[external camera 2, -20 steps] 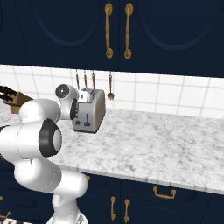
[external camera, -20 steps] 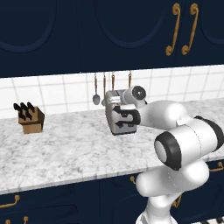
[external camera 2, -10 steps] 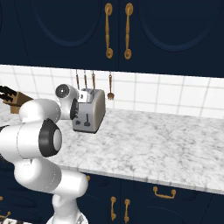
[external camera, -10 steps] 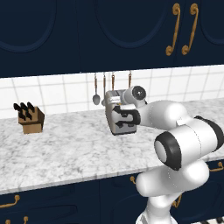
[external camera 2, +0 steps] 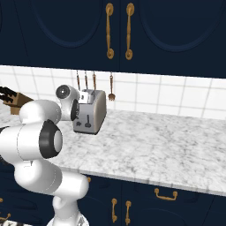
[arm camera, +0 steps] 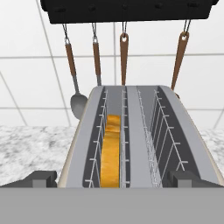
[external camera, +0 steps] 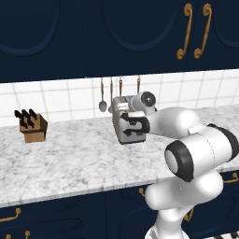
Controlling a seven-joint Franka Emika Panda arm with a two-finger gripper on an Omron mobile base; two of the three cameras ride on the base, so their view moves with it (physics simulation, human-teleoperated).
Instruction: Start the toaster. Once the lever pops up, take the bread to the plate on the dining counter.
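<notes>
Your gripper hangs wide open above the boxy silver-grey toaster. The golden-crusted bread slice sits just ahead in one slot. Next, wait for the lever to pop up.

1. I'm looking into a home kitchen: dark navy cabinets with brass handles hang above a white tiled wall.
2. A marbled table carries a toaster and a knife block.
3. Cooking utensils hang from a rail.
</notes>
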